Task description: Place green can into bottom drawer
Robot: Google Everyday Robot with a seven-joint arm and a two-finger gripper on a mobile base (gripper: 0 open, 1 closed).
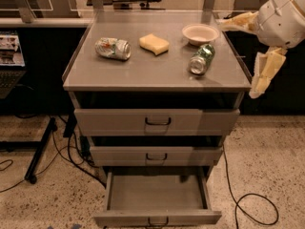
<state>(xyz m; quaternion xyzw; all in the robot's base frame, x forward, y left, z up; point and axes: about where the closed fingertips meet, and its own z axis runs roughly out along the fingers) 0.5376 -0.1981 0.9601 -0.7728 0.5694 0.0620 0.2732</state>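
Note:
The green can (200,58) lies on its side on the right part of the grey cabinet top (143,73), just in front of a white bowl. The bottom drawer (157,192) is pulled out and holds nothing. My gripper (238,61) hangs at the cabinet's right edge, just right of the can and not touching it. Its cream fingers (265,73) are spread apart and hold nothing; one points left toward the bowl and the other points down beside the cabinet.
A pale silver can (113,48) lies at the left of the top, a yellow sponge (154,44) in the middle, and the white bowl (200,33) at the back right. The top drawer (157,121) and middle drawer (156,155) are pushed in. Cables (248,204) lie on the floor.

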